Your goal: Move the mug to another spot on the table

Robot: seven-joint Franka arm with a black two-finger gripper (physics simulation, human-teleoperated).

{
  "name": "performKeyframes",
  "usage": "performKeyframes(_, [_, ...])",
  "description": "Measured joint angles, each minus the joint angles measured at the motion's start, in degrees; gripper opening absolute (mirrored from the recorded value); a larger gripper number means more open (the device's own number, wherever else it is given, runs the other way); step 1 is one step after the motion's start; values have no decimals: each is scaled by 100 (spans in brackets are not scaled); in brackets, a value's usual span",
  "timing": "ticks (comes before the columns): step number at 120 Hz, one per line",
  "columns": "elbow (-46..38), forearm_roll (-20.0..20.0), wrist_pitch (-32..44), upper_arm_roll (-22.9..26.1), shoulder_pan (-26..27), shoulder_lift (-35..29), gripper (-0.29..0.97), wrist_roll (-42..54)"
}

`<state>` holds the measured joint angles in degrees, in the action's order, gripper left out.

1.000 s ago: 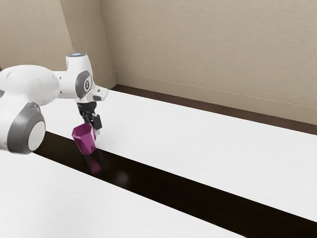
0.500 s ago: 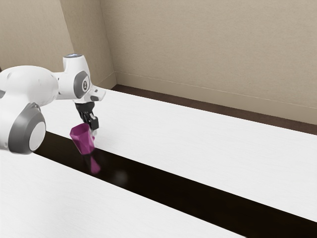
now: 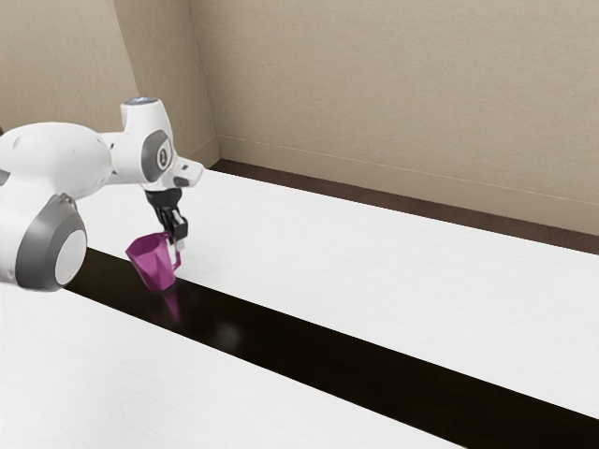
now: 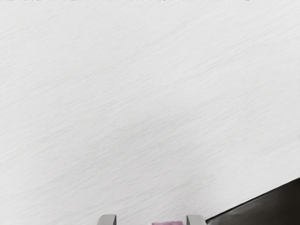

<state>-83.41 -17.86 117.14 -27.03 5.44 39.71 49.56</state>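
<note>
- The white, faintly wood-grained desk (image 3: 402, 271) stretches across the exterior view.
- A glossy black band (image 3: 356, 369) crosses the desk diagonally, with white surface on both sides.
- The wrist view shows the pale grain bordering that band.

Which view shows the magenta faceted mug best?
Exterior view: the whole magenta faceted mug shows, tilted, held at its handle by the black gripper above the table's dark stripe. The wrist view catches a pink sliver of it between the fingertips.
</note>
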Motion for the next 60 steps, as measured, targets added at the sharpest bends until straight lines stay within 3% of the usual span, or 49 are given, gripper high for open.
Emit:
performKeyframes(17, [0, 64, -18, 7, 5, 1, 4, -9])
performKeyframes(60, [440, 1024, -476, 426, 84, -30, -5, -355])
